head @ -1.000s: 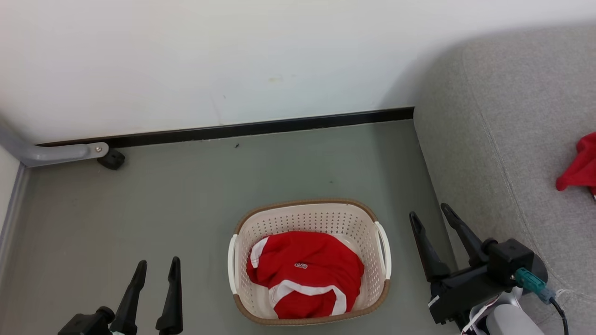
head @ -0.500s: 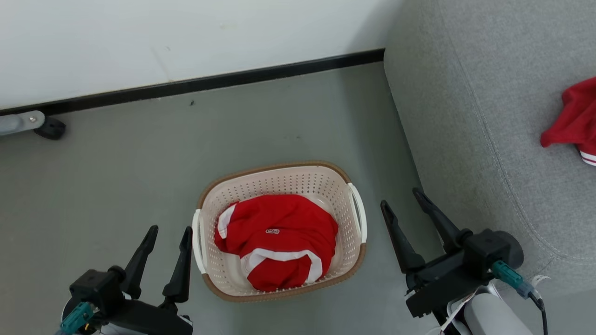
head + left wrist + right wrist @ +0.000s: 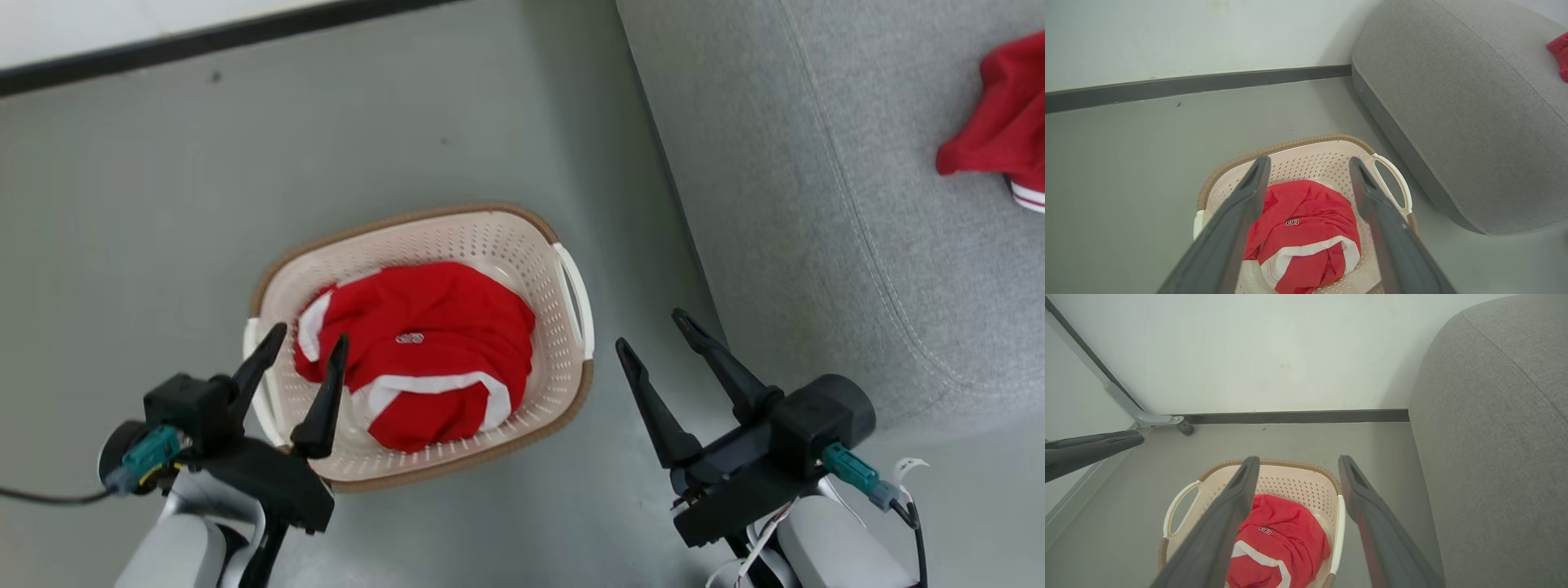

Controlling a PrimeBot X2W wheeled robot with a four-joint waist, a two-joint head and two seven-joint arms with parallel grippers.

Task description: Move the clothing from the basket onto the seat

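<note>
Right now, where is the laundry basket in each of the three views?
Head view: basket left of centre, lower half.
Left wrist view: basket bottom centre.
Right wrist view: basket bottom, left of centre.
Shared landmark: grey seat to the basket's right in all three.

Clothing (image 3: 424, 343) in the basket (image 3: 457, 241) — seat (image 3: 784, 204) to its right.

Grey-green floor (image 3: 163, 204) carries the basket (image 3: 490, 237) and the grey seat (image 3: 816, 204) on its right, with a strip of bare floor between them, not touching. Basket holds one bunched red garment (image 3: 441, 327) with white trim and a small white logo. Second red piece (image 3: 992, 122) lies on the seat top, well apart from the basket, cut off by the head view's right edge.
</note>
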